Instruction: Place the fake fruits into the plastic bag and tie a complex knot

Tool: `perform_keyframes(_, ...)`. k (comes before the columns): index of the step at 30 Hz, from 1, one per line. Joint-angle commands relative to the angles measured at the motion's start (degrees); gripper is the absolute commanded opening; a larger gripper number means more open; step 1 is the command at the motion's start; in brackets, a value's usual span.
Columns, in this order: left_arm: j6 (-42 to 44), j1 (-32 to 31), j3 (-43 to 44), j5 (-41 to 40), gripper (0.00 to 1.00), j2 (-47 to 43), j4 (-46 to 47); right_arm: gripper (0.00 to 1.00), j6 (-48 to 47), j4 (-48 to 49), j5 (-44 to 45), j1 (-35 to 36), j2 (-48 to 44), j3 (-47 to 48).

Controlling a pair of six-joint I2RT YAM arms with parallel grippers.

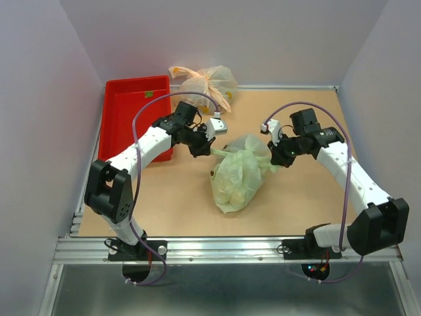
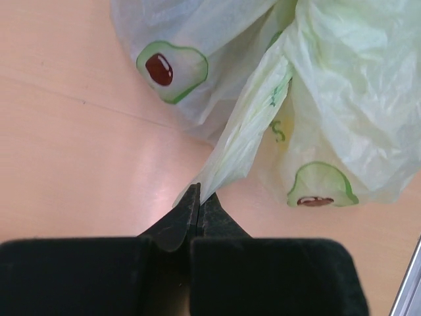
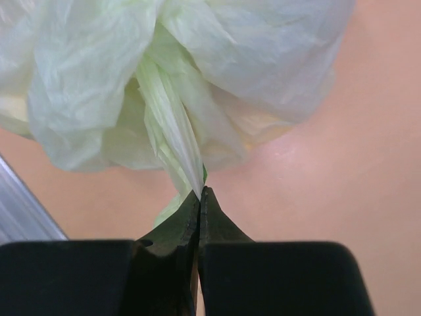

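Thin pale-green translucent plastic bag (image 1: 237,178) held by both handles
Left pincer (image 2: 198,201) and right pincer (image 3: 199,197) each clamp a twisted handle, likely tensioning them for tying.

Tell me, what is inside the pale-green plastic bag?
Through the thin plastic bag only faint yellowish shapes show, likely fake fruits. Which fruits and how many cannot be told; the crinkled plastic covers them.
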Motion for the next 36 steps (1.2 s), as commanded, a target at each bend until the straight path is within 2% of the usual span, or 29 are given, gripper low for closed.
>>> perform_keyframes(1, 6.5, 4.6, -2.7, -9.1, 0.00, -4.2, -5.5, 0.00, -11.3, -3.3, 15.6, -4.9, -2.0, -3.4)
perform_keyframes(6, 10.1, 8.4, -9.0, -11.5, 0.00, -5.3, -3.8, 0.00, -17.7, 1.9, 18.7, -14.0, -2.6, -12.8)
perform_keyframes(13, 13.2, 13.2, -15.2, -14.6, 0.00, -5.2, -1.2, 0.00, -23.2, 10.1, 20.6, -21.7, -1.8, -22.1)
perform_keyframes(23, 12.2, 13.8, -12.4, -13.6, 0.00, -3.3, -0.2, 0.00, -20.3, 11.7, 19.2, -23.8, 0.8, -15.5)
perform_keyframes(25, 10.2, 15.5, -8.5, -9.9, 0.00, -3.2, -0.7, 0.00, -17.1, 11.5, 17.4, -25.4, 2.8, -10.2)
perform_keyframes(29, 7.5, 16.4, 0.2, -7.9, 0.00, -1.9, -1.3, 0.01, -15.4, 11.9, 16.0, -26.4, 5.8, -2.6)
perform_keyframes(32, 8.4, 16.8, 4.9, -8.1, 0.00, -0.3, -1.7, 0.00, -15.2, 12.0, 15.5, -27.3, 7.8, -0.3)
perform_keyframes(36, 10.0, 18.8, 5.2, -9.3, 0.00, 1.4, -1.1, 0.00, -16.0, 12.8, 15.3, -28.1, 8.5, -1.8)
